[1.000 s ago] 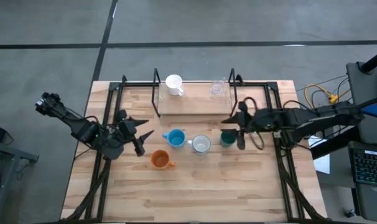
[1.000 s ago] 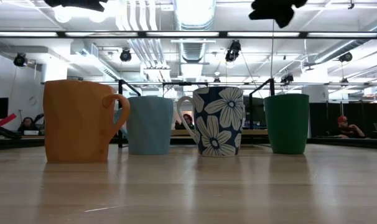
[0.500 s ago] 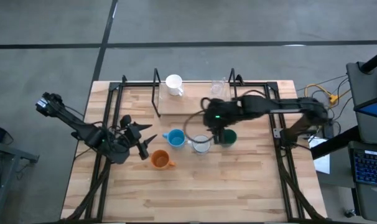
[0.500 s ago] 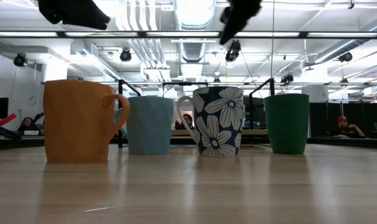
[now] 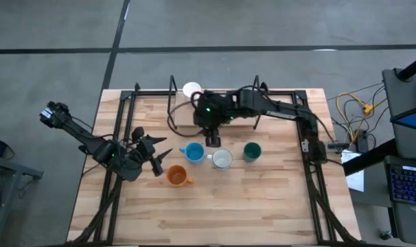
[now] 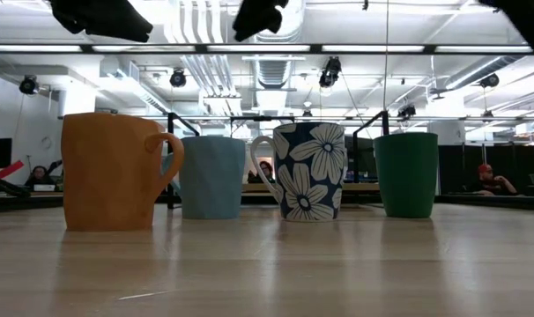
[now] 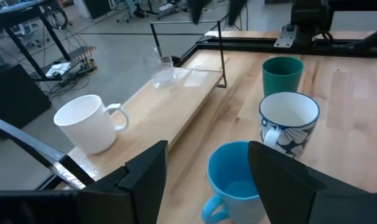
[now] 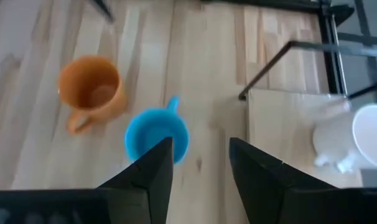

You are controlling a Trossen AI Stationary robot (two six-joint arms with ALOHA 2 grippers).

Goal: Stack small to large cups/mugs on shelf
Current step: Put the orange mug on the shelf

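While the right gripper (image 5: pixel 213 139) is held above the table (image 5: pixel 263 206) between the shelf (image 5: pixel 225 115) and the light blue mug (image 5: pixel 193 152), its jaws are seen parted and empty. The left gripper (image 5: pixel 155 156), just beside the orange mug (image 5: pixel 176 176), is likewise spread wide, grasping nothing. On the shelf a white mug (image 7: pixel 89 122) and a clear glass (image 7: pixel 163 70) are found well apart. In a row before the shelf, the light blue mug, a flowered white mug (image 5: pixel 222 159) and a dark green cup (image 5: pixel 252 151) are set.
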